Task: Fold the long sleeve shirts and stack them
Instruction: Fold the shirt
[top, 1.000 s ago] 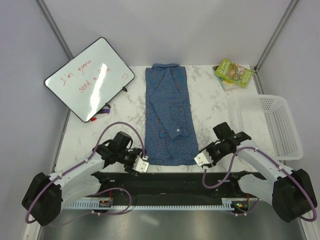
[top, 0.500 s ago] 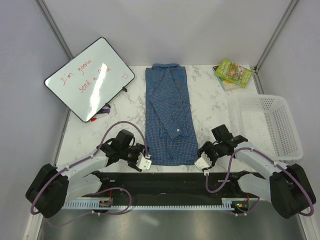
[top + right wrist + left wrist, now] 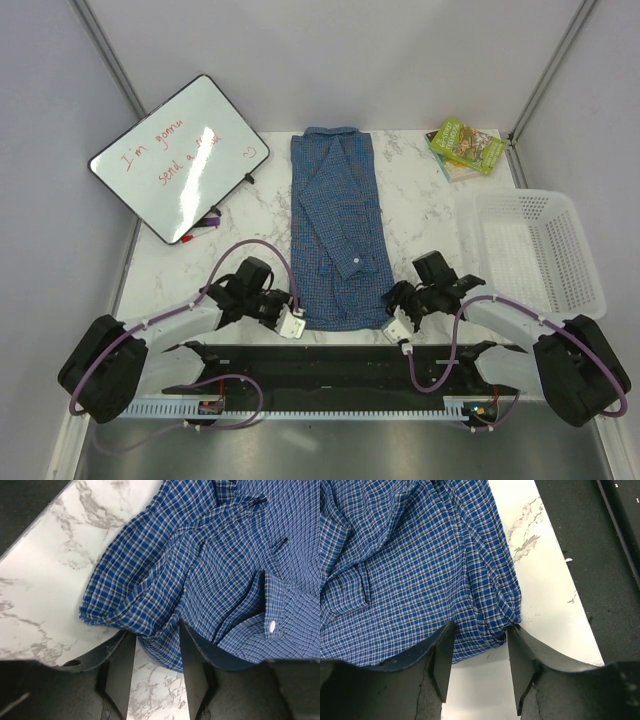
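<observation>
Both grippers at the near hem of a blue checked shirt folded into a long strip.

The blue finely checked long sleeve shirt lies down the middle of the marble table, collar at the far end, hem at the near edge. Its sides and sleeves are folded inward, so it forms a narrow band, and a cuff with a white button rests on top near the lower right. The cloth is wrinkled and bunched at both near corners. The left gripper has its fingers apart, straddling the near left corner with rumpled hem between them. The right gripper is likewise spread, with the near right corner's folds between its fingers. A whiteboard with red writing leans at the far left, books sit at the far right, and a white mesh basket stands on the right.
</observation>
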